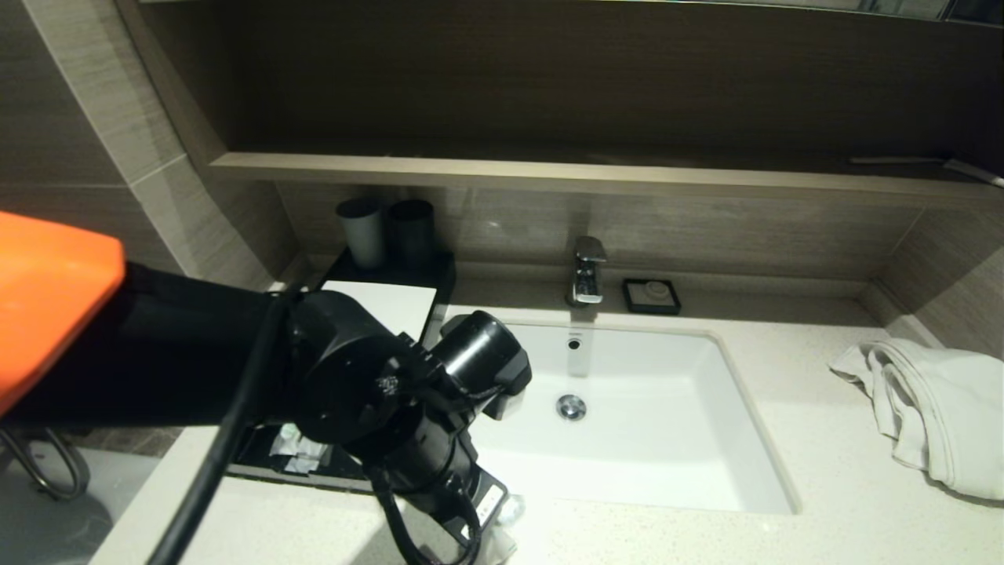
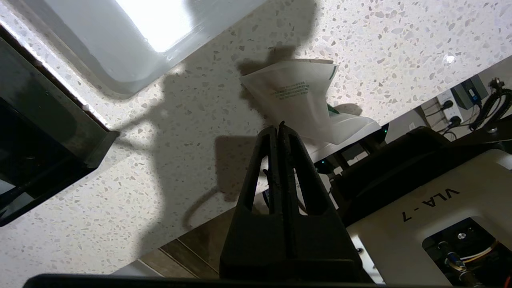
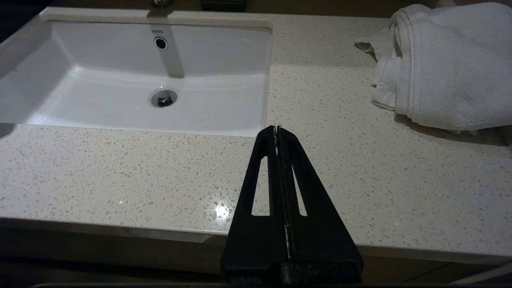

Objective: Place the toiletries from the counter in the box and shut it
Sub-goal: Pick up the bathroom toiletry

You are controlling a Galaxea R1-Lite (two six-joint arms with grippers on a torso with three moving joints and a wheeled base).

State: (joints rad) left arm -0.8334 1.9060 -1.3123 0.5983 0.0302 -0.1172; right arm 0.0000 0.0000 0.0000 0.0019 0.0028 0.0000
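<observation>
My left gripper (image 2: 279, 126) is shut, its tips pinching the edge of a white toiletry packet (image 2: 294, 94) with green print, raised a little above the counter (image 2: 168, 168) near its front edge. A second white packet (image 2: 354, 126) lies just behind it at the edge. In the head view the left arm covers most of the black box, whose white top (image 1: 388, 302) shows. Its front drawer (image 1: 255, 463) stands open with several packets (image 1: 302, 453) inside. The right gripper (image 3: 277, 129) is shut and empty over the counter's front, right of the sink (image 3: 120, 80).
Two dark cups (image 1: 362, 231) stand behind the box. A tap (image 1: 587, 271) and a small black soap dish (image 1: 652, 296) sit behind the sink (image 1: 651, 424). A white towel (image 1: 933, 408) lies at the counter's right end. A brown shelf (image 1: 549, 173) runs above.
</observation>
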